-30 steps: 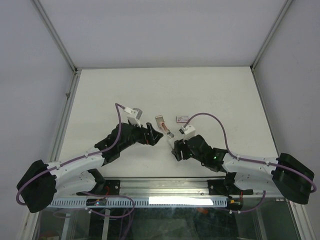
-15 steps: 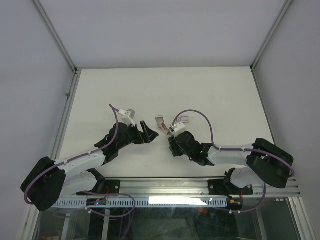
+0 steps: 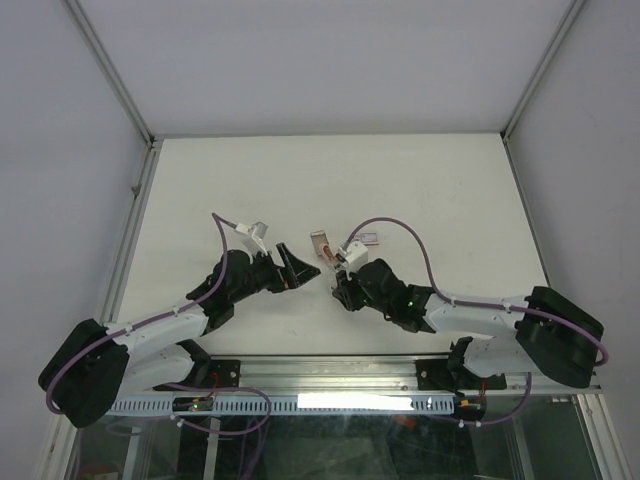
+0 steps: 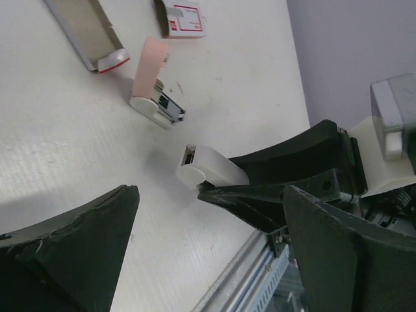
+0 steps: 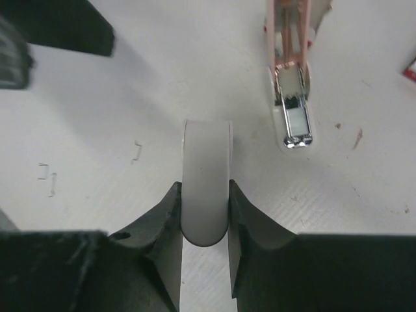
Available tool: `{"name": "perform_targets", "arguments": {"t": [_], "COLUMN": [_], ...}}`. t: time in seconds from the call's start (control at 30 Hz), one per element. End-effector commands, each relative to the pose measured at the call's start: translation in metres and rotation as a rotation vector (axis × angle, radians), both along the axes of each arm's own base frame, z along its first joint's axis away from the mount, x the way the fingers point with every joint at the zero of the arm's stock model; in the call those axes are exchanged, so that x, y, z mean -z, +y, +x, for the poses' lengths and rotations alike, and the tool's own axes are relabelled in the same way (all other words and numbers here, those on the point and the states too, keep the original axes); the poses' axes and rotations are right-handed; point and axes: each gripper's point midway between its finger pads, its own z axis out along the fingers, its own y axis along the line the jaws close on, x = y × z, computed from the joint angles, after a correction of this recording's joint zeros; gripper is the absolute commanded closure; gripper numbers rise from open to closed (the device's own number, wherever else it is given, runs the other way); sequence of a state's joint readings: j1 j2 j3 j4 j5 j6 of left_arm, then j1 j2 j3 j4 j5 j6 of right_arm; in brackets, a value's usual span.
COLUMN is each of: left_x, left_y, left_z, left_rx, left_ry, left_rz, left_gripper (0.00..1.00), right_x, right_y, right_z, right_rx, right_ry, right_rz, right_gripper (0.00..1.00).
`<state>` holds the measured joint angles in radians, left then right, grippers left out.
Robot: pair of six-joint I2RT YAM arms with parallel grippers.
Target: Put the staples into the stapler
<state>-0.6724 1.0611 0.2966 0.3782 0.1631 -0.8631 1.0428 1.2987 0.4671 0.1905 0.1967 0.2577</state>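
The stapler lies apart in two pieces. My right gripper is shut on its white half, the fingers pressing both long sides, low over the table. The pink half, with its shiny metal channel, lies just beyond, slightly to the left. The staples' red-and-white box sits further back, with its pinkish-grey tray pulled out beside it. My left gripper stands wide open and empty, facing the white half from the left. In the top view the left gripper and right gripper nearly meet.
A few loose staples lie on the white table left of the held piece. The table's metal front rail runs close below both grippers. The enclosure's walls surround the table.
My right gripper moved left and forward and closed its fingers on the white half. The left gripper turned slightly and stayed open.
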Motion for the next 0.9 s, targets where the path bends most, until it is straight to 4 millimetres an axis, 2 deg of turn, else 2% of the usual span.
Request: {"name": "perform_targets", "arguments": {"t": [0.0, 0.13, 0.3, 0.63, 0.73, 0.87], "left_x": [-0.033, -0.041, -0.049, -0.037, -0.033, -0.02], "left_y": [-0.018, -0.025, -0.032, -0.044, -0.047, -0.045], "left_z": [-0.013, -0.017, -0.023, -0.031, -0.033, -0.033], "left_rx": [0.087, 0.129, 0.174, 0.199, 0.203, 0.184], "left_ry": [0.02, 0.039, 0.058, 0.113, 0.129, 0.164], "left_rz": [-0.188, -0.236, -0.291, -0.278, -0.268, -0.245], "left_gripper": [0.03, 0.07, 0.18, 0.4, 0.4, 0.33], "right_x": [-0.055, -0.071, -0.084, -0.094, -0.094, -0.099], "right_y": [0.028, 0.035, 0.041, 0.045, 0.044, 0.046], "right_z": [-0.006, -0.015, -0.02, -0.019, -0.018, -0.02], "right_rx": [-0.135, -0.205, -0.238, -0.237, -0.231, -0.236], "right_ry": [-0.114, -0.155, -0.191, -0.237, -0.245, -0.251], "right_rz": [0.173, 0.229, 0.263, 0.285, 0.278, 0.291], "right_gripper": [0.95, 0.96, 0.96, 0.96, 0.96, 0.96]}}
